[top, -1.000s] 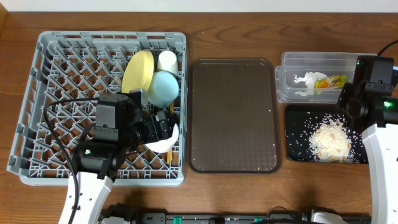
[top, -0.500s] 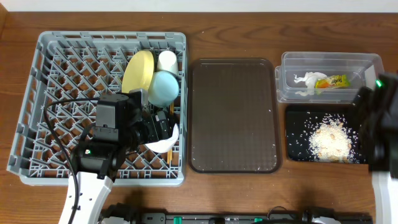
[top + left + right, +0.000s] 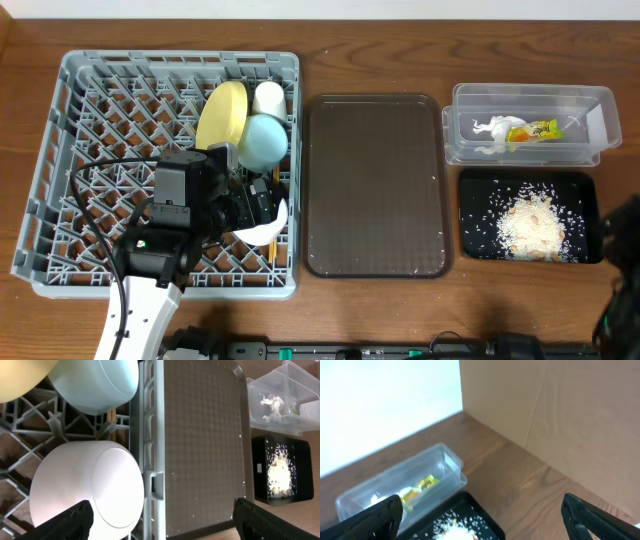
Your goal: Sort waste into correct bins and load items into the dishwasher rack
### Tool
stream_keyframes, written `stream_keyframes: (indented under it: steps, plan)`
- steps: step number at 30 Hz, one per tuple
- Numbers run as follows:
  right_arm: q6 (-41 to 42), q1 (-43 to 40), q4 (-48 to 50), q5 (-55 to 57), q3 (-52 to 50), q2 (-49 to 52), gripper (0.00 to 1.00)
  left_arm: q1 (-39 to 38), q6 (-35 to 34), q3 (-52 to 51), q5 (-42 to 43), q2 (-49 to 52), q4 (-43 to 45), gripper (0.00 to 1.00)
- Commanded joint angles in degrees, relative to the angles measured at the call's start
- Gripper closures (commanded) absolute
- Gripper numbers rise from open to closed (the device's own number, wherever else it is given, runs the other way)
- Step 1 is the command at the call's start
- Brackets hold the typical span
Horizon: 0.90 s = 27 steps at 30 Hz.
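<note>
- My left gripper is spread wide and holds nothing, above the white bowl in the grey rack, frame left.
- My right gripper gapes empty.
- The napkin and wrapper lie in the clear tub, upper right.
- The crumbs sit in the black tray below it.

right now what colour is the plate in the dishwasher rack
Pale yellow. The plate shows best in the overhead view.
</note>
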Motion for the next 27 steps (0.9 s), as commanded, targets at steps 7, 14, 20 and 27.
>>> stream_keyframes:
  steps: [7,14,20,27]
  plan:
    - [-2.75,0.94,-0.07,5.53,0.2,-9.79,0.01,-0.13,-0.11,1.27,-0.5,0.07,0.04,0.1]
    - [-2.93,2.91,-2.69,5.97,0.17,-13.0,0.01,-0.13,-0.11,1.27,-0.5,0.07,0.04,0.09]
    - [-2.08,4.68,0.52,0.26,-2.34,-17.9,0.01,-0.13,-0.11,1.27,-0.5,0.07,0.02,0.09]
    - [-2.1,4.7,22.25,-12.63,-19.61,-27.02,0.01,-0.13,-0.11,1.27,-0.5,0.07,0.04,0.09]
